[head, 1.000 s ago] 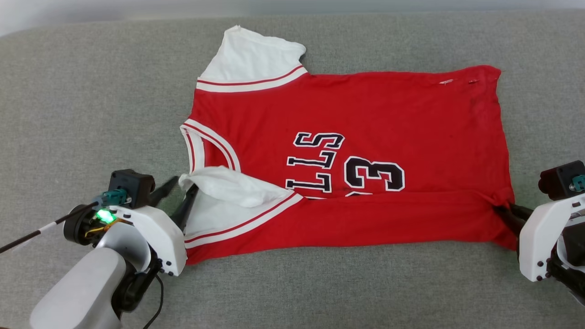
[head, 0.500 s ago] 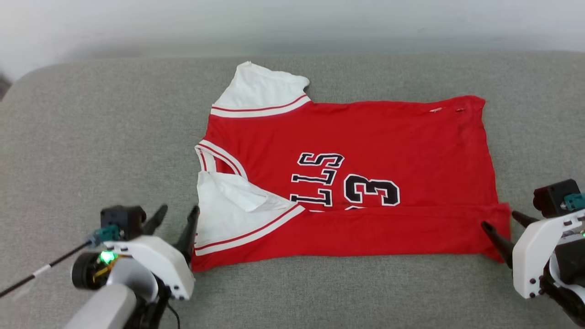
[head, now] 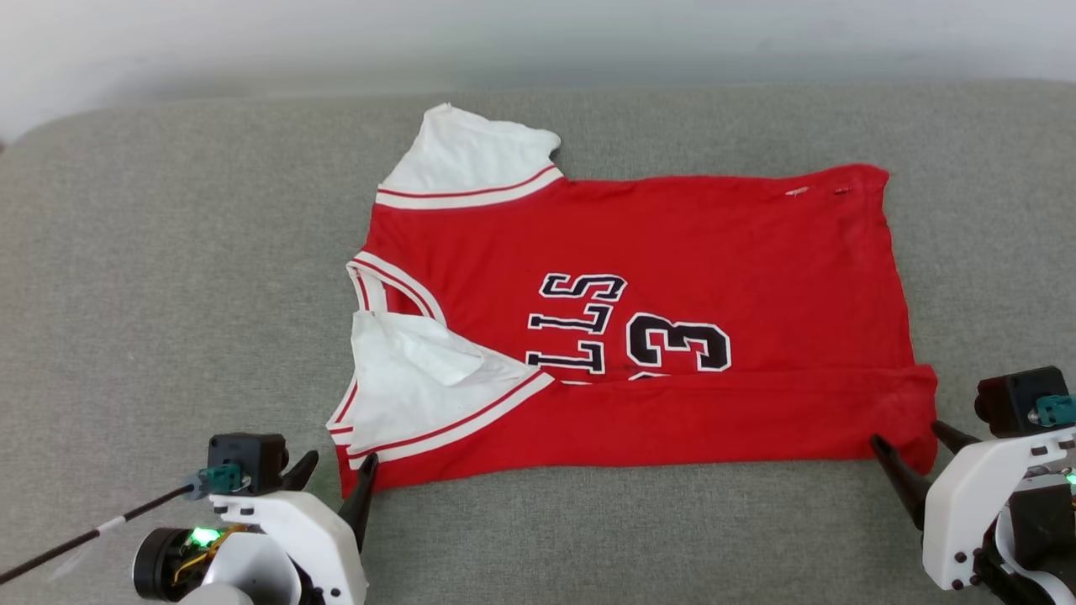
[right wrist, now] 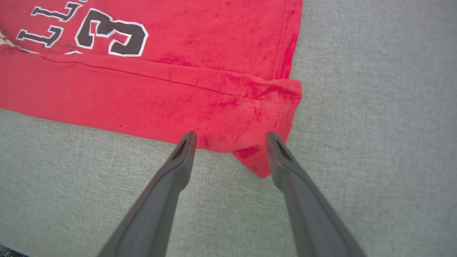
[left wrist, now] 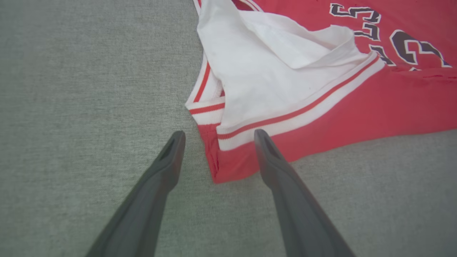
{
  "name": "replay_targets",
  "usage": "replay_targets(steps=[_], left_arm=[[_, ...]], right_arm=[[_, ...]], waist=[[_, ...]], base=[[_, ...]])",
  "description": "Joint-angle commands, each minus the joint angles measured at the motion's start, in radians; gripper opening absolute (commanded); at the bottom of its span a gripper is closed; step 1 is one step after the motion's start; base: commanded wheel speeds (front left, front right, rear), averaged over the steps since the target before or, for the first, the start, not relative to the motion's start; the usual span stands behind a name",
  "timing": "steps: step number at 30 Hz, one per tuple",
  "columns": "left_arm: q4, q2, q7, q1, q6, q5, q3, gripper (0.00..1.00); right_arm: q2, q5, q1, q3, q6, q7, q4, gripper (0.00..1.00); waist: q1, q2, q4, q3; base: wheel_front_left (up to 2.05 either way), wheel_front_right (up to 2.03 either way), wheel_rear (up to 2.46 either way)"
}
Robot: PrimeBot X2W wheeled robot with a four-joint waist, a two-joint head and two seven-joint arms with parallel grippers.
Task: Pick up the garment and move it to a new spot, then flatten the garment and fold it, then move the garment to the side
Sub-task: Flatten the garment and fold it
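Observation:
The garment, a red jersey with white sleeves and black lettering, lies flat on the grey cushion, its near long edge folded over onto itself. My left gripper stands open at the near left corner of the garment, the corner tip lying between its spread fingers. At the near right corner my right gripper is open too, and the crumpled hem corner of the garment sits between its fingers. Neither holds the cloth.
The grey cushion reaches wide on both sides of the jersey. A pale wall runs along the far edge. A thin black rod sticks out left from the left wrist.
Both grippers have opened and let go of the folded near edge, then drawn back toward me. The folded strip and near sleeve now rest flat. The head camera has shifted.

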State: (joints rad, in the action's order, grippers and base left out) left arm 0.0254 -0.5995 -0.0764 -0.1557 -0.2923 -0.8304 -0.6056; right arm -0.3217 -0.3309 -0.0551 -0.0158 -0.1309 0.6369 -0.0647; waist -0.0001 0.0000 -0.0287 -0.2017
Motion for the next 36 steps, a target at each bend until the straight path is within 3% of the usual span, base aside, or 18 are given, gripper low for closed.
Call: replay_targets(steps=[1,9,13,14,15,23,36], left_arm=[[-0.005,0.000,-0.011,-0.019,-0.008,0.007,-0.003,1.00],[0.067,0.001,-0.094,-0.046,-0.045,0.028,-0.046,1.00],[0.107,0.017,-0.135,-0.040,-0.024,0.009,-0.074,1.00],[0.115,0.022,-0.143,-0.037,-0.016,0.005,-0.082,0.59],[0.121,0.028,-0.146,-0.036,-0.006,0.001,-0.088,0.02],[0.112,0.048,-0.070,-0.054,0.037,0.008,-0.078,0.00],[-0.046,0.018,0.000,-0.038,0.010,0.035,-0.052,0.00]], right_arm=[[0.011,0.009,0.017,0.008,0.000,0.012,-0.035,1.00],[0.038,0.034,0.033,0.040,0.000,0.033,-0.118,1.00],[0.042,0.038,0.027,0.051,0.000,0.033,-0.132,1.00],[0.042,0.040,0.026,0.053,0.000,0.032,-0.135,1.00],[0.042,0.043,0.025,0.057,0.000,0.031,-0.135,1.00],[0.020,0.077,0.017,0.073,0.001,0.041,-0.105,1.00],[0.033,0.098,-0.001,0.120,0.001,0.059,0.065,1.00]], waist=[[0.0001,0.0000,0.007,-0.030],[0.0001,0.0000,0.018,-0.075],[0.0001,0.0000,0.020,-0.089],[0.0001,0.0000,0.020,-0.091],[0.0001,0.0000,0.020,-0.092],[0.0001,0.0000,-0.002,-0.055],[0.0001,0.0000,-0.069,-0.030]], base=[[0.00,0.00,0.00],[0.00,0.00,0.00],[0.00,0.00,0.00],[0.00,0.00,0.00],[0.00,0.00,0.00],[0.00,0.00,0.00],[0.00,0.00,0.00]])
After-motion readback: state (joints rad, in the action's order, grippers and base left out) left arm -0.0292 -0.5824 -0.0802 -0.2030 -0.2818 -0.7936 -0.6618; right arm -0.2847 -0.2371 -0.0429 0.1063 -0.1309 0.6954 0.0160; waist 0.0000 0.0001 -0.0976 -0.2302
